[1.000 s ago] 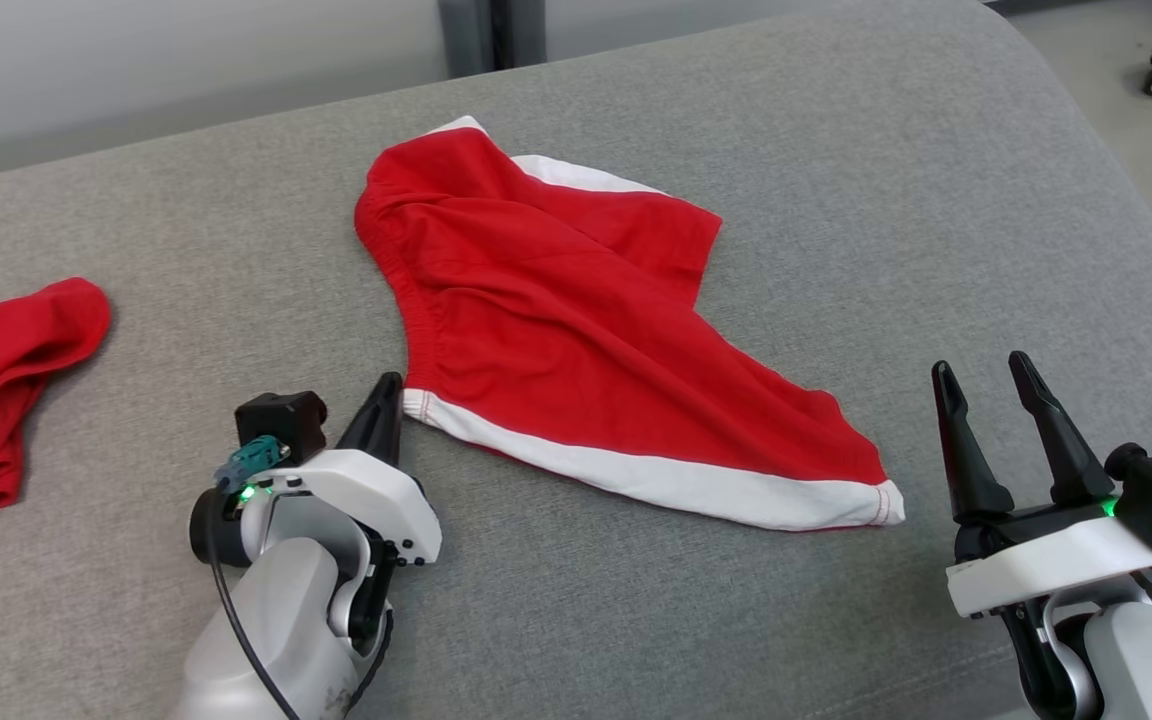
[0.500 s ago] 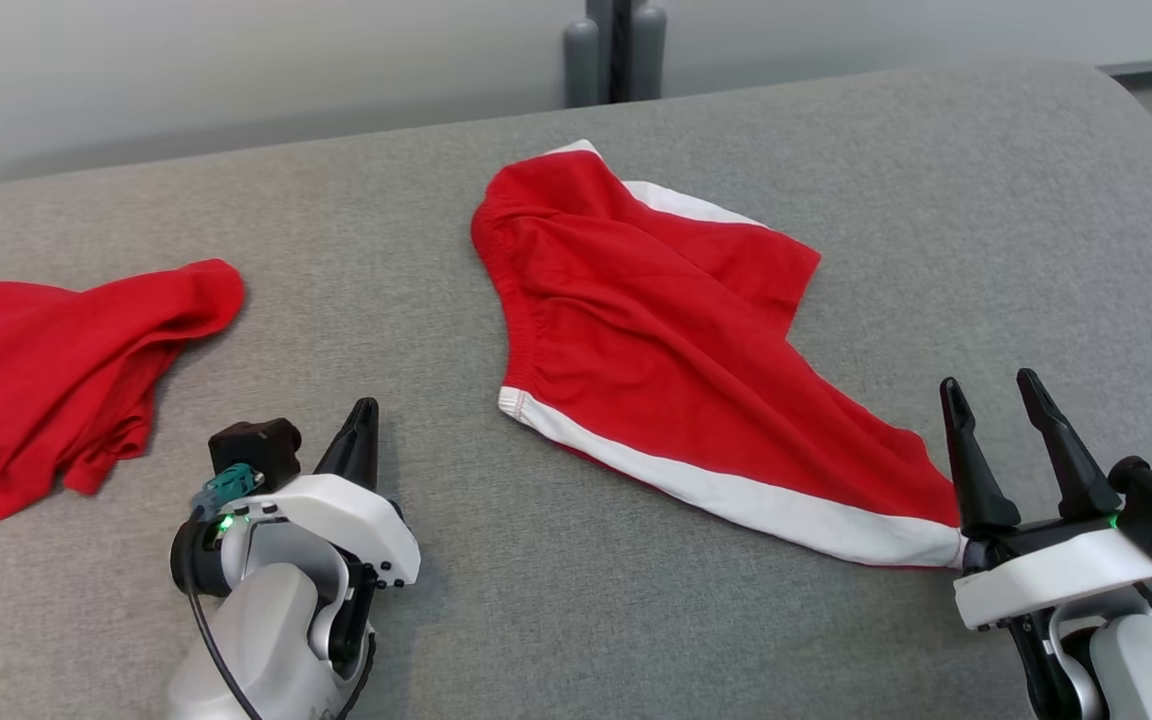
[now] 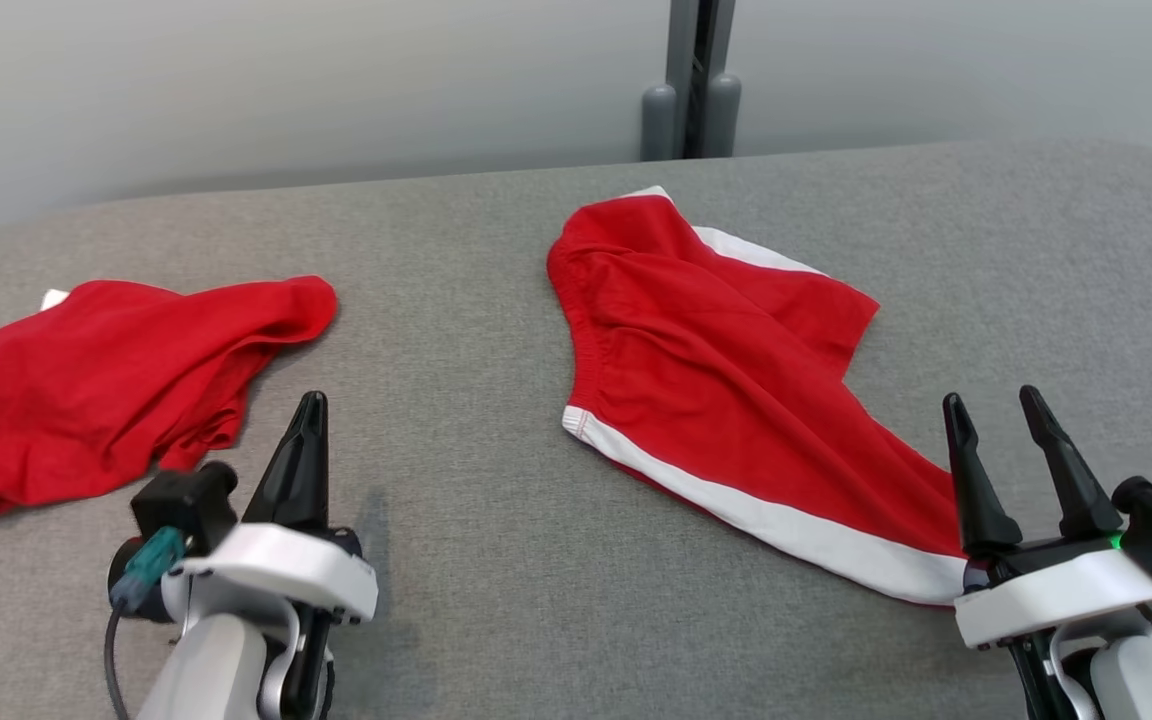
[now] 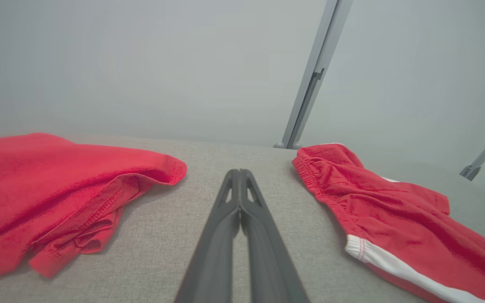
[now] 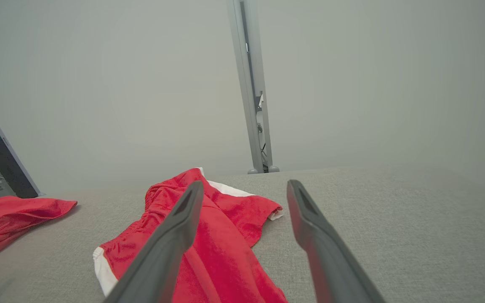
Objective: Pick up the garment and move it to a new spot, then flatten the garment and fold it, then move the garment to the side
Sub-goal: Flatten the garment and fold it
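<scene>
While the left gripper [image 3: 308,410] has its two dark fingers closed at the tips with a gap between them lower down, it grips nothing and points up the grey cushion [image 3: 456,300] into the bare strip between the two red pieces of clothing. Seen from the left wrist, the left gripper [image 4: 239,172] ends clear of both cloths, with grey fabric on either side of it.

The right gripper [image 3: 991,398] has its fingers spread wide, and grey cushion shows between the tips. Its left finger crosses in front of the lower right corner of the red shorts [image 3: 726,370], where the white band runs in under the gripper's white body; whether metal meets cloth there I cannot tell. From the right wrist, the right gripper [image 5: 246,184] has that same finger lying over the shorts [image 5: 225,235] while the other finger stands over plain cushion.

The shorts [image 4: 394,214] lie rumpled on the right half of the cushion, waistband toward the middle. A second red garment [image 3: 96,380] lies bunched at the far left, well apart from them
</scene>
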{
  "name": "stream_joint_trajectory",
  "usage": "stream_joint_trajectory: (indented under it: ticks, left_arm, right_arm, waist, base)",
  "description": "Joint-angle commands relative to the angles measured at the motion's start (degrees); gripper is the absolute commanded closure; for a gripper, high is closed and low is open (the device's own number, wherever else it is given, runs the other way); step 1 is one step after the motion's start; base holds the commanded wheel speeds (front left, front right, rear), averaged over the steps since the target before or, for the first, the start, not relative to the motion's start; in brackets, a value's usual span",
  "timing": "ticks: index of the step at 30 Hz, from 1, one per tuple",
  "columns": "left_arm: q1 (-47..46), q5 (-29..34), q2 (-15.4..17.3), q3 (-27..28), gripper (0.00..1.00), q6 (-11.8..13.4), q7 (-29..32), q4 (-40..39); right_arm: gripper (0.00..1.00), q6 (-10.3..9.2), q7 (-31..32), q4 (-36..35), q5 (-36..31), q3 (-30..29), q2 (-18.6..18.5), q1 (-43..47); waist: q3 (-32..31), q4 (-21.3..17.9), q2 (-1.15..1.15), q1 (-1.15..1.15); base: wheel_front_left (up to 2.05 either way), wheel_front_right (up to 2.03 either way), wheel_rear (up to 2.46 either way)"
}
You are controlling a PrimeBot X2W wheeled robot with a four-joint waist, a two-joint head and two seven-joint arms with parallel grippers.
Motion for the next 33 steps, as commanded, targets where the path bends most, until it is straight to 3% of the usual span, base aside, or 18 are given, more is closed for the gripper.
stream_joint_trajectory:
  ticks: [1,8,9,10,17,23,33]
  left_arm:
    - [1.7,0.65,0.03,0.95,1.0,-0.85,-0.22,-2.26]
    - [12.14,5.82,-1.38,6.68,1.0,-4.59,-0.22,-15.58]
    - [13.41,6.15,-1.65,7.3,0.63,-4.92,-0.22,-16.53]
    - [14.48,6.55,-2.01,7.89,0.0,-5.29,-0.22,-17.53]
    - [18.36,6.56,-3.34,9.76,0.0,-5.9,-0.22,-19.23]
    - [17.74,3.88,-3.32,7.85,0.0,-4.32,-0.22,-19.63]
    - [16.95,3.23,-3.36,6.89,0.0,-3.91,-0.22,-18.79]
  right_arm:
    - [0.0,-0.02,-0.08,-0.35,-0.24,-0.14,0.01,0.98]
    - [0.0,-0.02,-0.08,-1.58,-0.71,-0.84,0.52,2.75]
    - [0.0,-0.02,-0.08,-1.67,-0.75,-1.0,0.61,3.01]
    - [0.0,-0.02,-0.08,-1.75,-0.8,-1.11,0.75,3.27]
    - [0.0,-0.02,-0.08,-1.41,-0.93,-0.68,1.0,3.95]
    - [0.0,-0.02,-0.08,-1.11,-0.87,-0.44,1.17,3.47]
    - [0.0,-0.02,-0.08,-1.21,-0.3,0.03,0.96,2.72]
  waist:
    - [-0.92,0.98,0.0,0.0]
    - [-2.67,2.91,0.0,0.0]
    - [-2.83,3.12,0.0,0.0]
    - [-2.96,3.33,0.0,0.0]
    - [-3.32,3.86,0.0,0.0]
    - [-3.18,3.64,0.0,0.0]
    - [-1.66,2.59,0.0,0.0]
  base:
    - [0.0,0.0,0.0]
    - [0.0,0.0,0.0]
    - [0.0,0.0,0.0]
    - [0.0,0.0,0.0]
    - [0.0,0.0,0.0]
    - [0.0,0.0,0.0]
    - [0.0,0.0,0.0]
